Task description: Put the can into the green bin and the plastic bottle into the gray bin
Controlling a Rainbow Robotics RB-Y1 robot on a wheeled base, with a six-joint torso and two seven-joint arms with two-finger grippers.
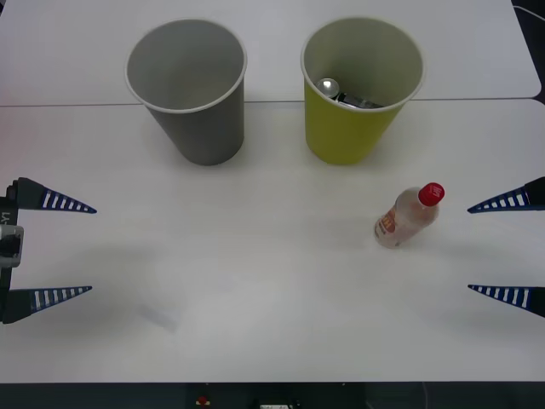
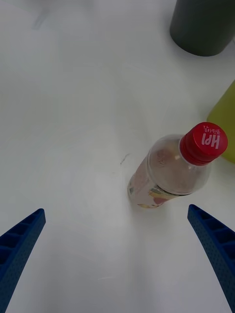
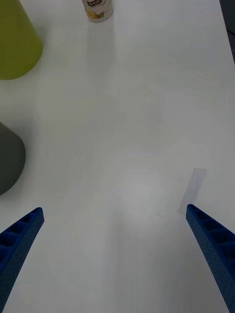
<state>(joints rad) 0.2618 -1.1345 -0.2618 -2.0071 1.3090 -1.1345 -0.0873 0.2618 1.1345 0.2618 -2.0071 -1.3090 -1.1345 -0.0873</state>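
Just beside the right claw (image 1: 509,247) (fingers spread wide, empty), plastic bottle (image 1: 407,216) upright on white table (image 1: 255,281), untouched.

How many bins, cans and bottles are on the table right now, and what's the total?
Bins: 2, the gray bin and the green bin
Cans: 1, the can inside the green bin
Bottles: 1, the plastic bottle, upright on the table
Total: 4
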